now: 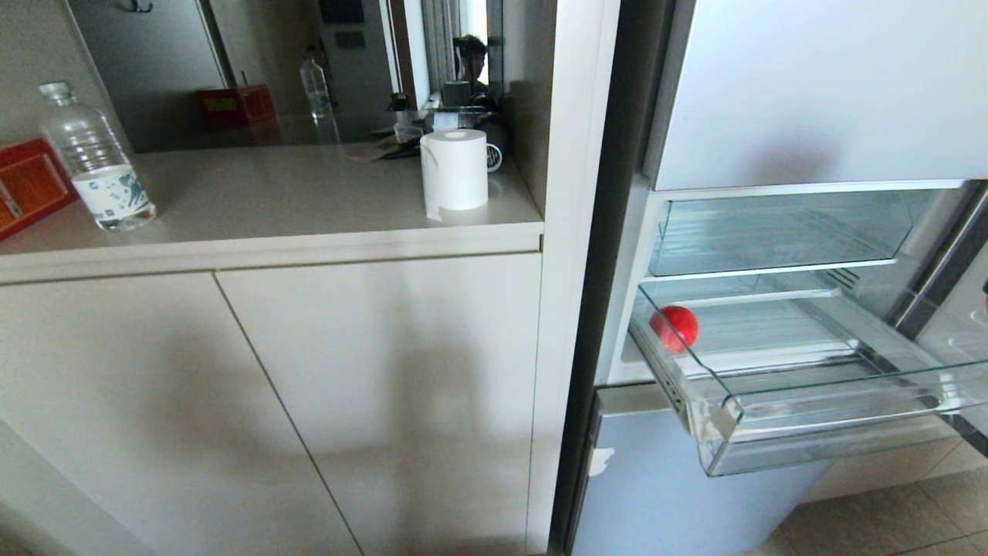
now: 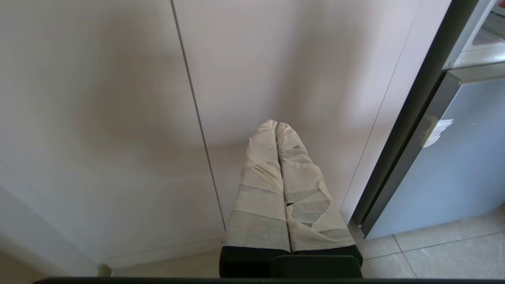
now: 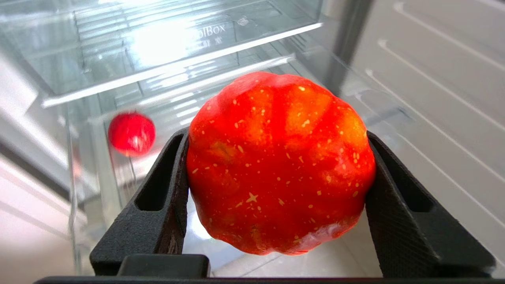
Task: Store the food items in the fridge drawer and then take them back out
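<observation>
The fridge drawer point(image 1: 772, 401) is pulled out of the open fridge, clear plastic with a ribbed floor and a white tape scrap on its front corner. A small glossy red fruit point(image 1: 674, 328) lies in its back left corner; the right wrist view shows it too point(image 3: 131, 134), beside the drawer wall point(image 3: 72, 169). My right gripper point(image 3: 276, 136) is shut on a second, larger red fruit with yellow speckles point(image 3: 280, 165), held in front of the drawer. My left gripper point(image 2: 276, 125) hangs low before the cabinet doors, its taped fingers pressed together and empty.
Another clear bin point(image 1: 772, 232) sits above the drawer. On the counter to the left stand a paper roll point(image 1: 455, 170), a water bottle point(image 1: 96, 162) and a red box point(image 1: 27, 185). White cabinet doors point(image 1: 270, 401) lie below. A person is reflected behind the counter.
</observation>
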